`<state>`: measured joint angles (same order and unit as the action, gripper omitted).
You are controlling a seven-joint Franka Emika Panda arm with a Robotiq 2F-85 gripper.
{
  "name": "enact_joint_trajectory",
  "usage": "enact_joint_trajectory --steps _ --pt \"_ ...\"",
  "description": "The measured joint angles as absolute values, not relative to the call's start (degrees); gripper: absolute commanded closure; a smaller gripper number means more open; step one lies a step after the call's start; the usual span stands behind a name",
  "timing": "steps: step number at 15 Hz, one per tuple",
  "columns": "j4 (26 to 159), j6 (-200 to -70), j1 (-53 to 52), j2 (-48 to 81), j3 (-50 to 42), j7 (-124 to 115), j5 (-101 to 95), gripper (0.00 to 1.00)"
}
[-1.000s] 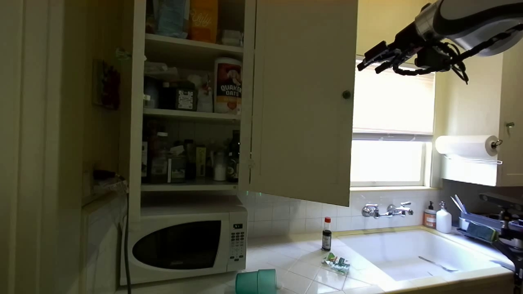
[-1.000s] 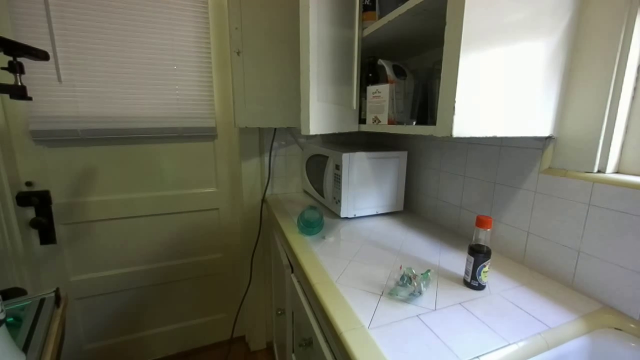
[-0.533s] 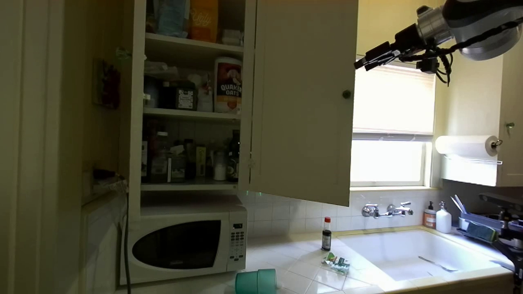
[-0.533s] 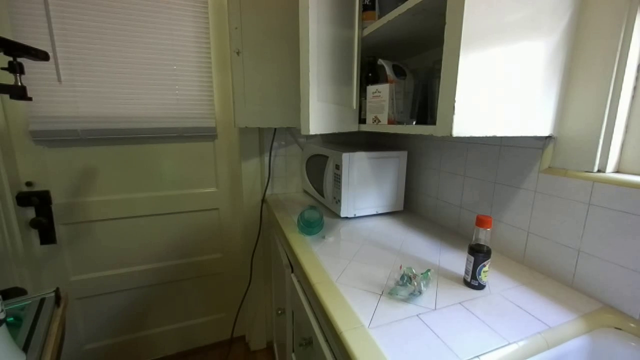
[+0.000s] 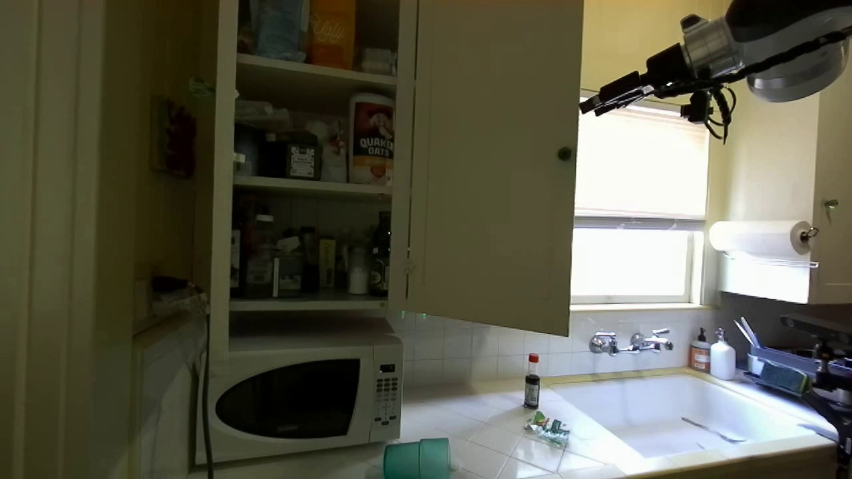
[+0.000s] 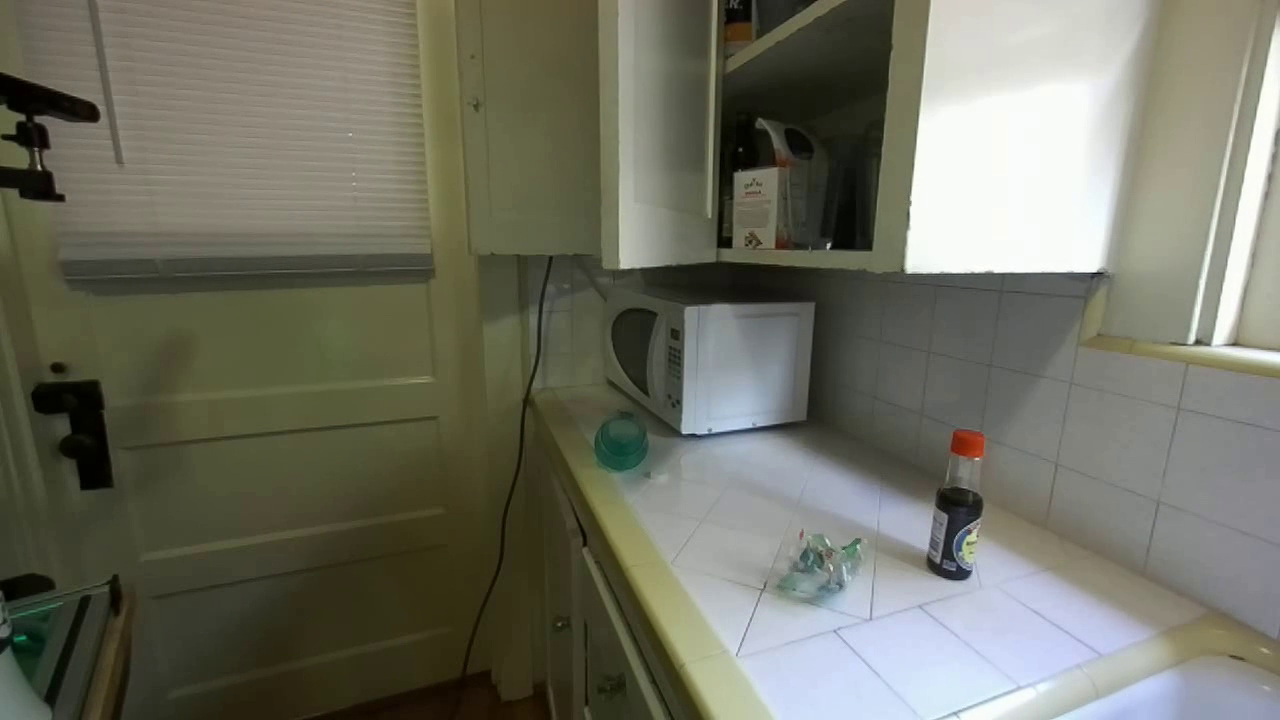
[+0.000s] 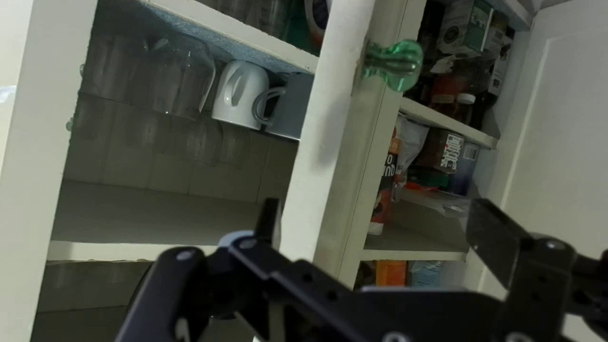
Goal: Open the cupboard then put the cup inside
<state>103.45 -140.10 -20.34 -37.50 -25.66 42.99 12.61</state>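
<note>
Just in front of the microwave (image 5: 303, 396), near its keypad end, a teal-green cup (image 5: 417, 459) lies on its side on the white tiled counter (image 6: 690, 510). It looks like translucent plastic: probably light, smooth, fairly stiff with a little give, and unlikely to break, though its round, tapered wall could roll or slip under a hard pinch. The surest hold seems to be across the middle of its body from above, squeezed gently. Higher than the microwave and off past its keypad end, the gripper (image 7: 375, 209) has its fingers spread wide with nothing between them, close to the free edge of the door (image 5: 492, 159) of the cupboard (image 7: 152, 211); whether they touch it cannot be told. That door already stands open, swung out higher than the microwave on its keypad side, and is likely the main thing to steer around on the way down. Inside the cupboard, also higher than the microwave, a white mug (image 7: 240, 92), a grey mug (image 7: 290, 107) and clear vessels (image 7: 183, 76) take up space; the wrist view shows them upside down. Directly above the microwave are crammed shelves (image 5: 309, 187). Farther from the microwave than the cup sit a crumpled wrapper (image 6: 820, 568) and a red-capped sauce bottle (image 6: 956, 510), both apart from the cup, with the sink (image 5: 665, 399) farther still.
</note>
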Motion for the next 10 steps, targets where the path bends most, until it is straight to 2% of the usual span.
enact_joint_trajectory --steps 10 --pt "98.8 -136.2 -22.4 -33.2 -30.3 46.4 21.1 0.00"
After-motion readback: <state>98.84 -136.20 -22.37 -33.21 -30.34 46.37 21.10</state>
